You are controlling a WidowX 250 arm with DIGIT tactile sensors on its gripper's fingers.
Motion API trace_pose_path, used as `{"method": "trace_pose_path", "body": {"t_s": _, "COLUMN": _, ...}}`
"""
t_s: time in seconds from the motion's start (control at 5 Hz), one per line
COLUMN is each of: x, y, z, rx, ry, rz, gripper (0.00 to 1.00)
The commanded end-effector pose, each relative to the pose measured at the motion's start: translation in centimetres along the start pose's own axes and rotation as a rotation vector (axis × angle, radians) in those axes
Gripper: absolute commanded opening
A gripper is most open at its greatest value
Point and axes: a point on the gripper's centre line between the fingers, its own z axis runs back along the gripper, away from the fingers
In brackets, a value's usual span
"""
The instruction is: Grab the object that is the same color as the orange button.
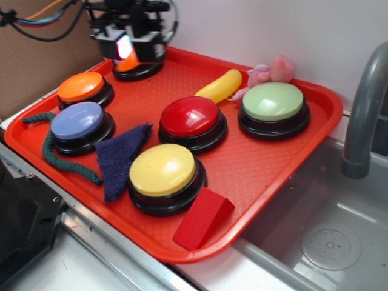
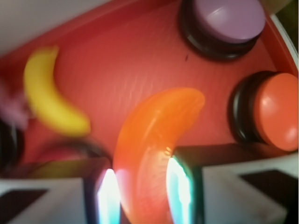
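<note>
The gripper (image 2: 140, 186) pinches the orange slice (image 2: 154, 144) across its lower half, one finger on each side, at the back-left of the red tray (image 1: 254, 176) above a black-based button (image 1: 136, 71) there. The slice looks light, rigid and glossy, so probably slippery; its curve narrows toward the tip, and the thicker middle seems the safer place to hold. The orange button (image 2: 275, 112) sits just beside it, the yellow banana toy (image 2: 49, 95) farther off.
</note>
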Motion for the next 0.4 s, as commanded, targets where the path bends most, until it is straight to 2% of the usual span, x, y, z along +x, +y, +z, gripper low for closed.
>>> {"method": "trace_pose_path", "body": {"t_s": 0.0, "x": -3.33, "y": 3.50, "z": 2.73, "rx": 0.015, "ry": -0.052, "rz": -0.080, "gripper": 0.00}}
{"method": "trace_pose_path", "body": {"t_s": 0.2, "x": -3.42, "y": 3.42, "z": 2.68, "rx": 0.063, "ry": -0.033, "rz": -0.069, "gripper": 0.00}}
